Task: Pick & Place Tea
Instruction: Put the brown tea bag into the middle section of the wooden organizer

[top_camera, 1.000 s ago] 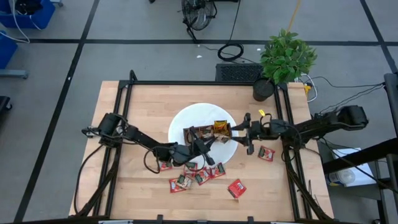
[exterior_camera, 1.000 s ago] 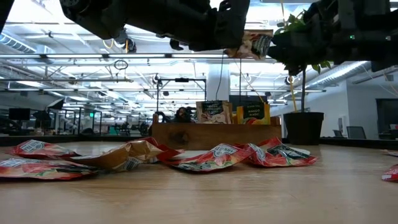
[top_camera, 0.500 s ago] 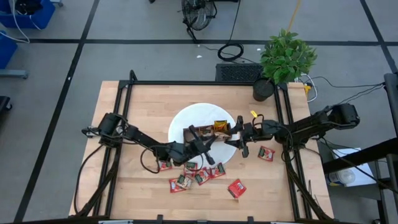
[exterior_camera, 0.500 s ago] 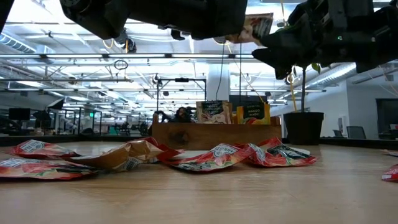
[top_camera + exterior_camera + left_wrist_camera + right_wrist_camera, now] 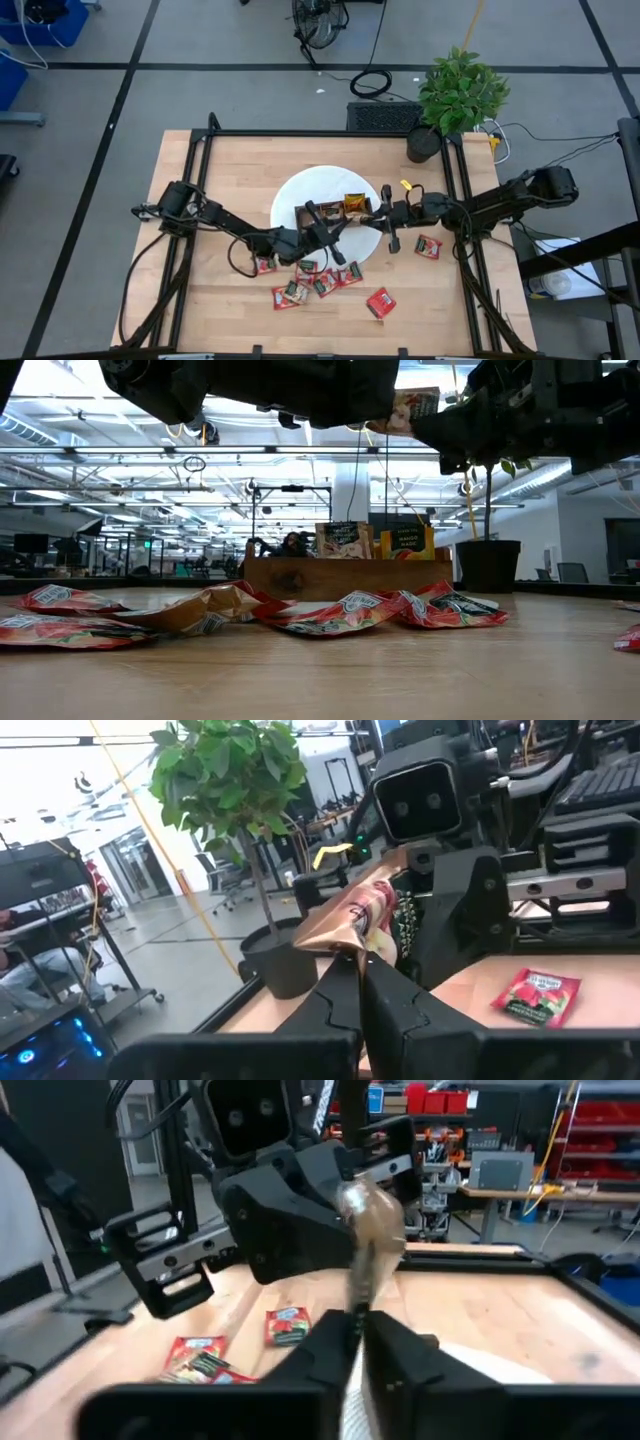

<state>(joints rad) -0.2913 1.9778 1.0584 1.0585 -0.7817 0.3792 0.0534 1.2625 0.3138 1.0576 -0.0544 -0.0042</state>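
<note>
left wrist view | crinkled tan foil sachet (image 5: 352, 920) pinched by both clamped pincers: left pincer (image 5: 358, 963), right pincer (image 5: 357, 1318)

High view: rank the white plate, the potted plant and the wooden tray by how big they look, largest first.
1. white plate
2. potted plant, though it stands taller and nearer the camera, so this place is unsure
3. wooden tray, partly hidden by the grippers

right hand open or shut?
Shut. The right hand has its fingers pinched together on the tan sachet, which the left hand also grips.
</note>
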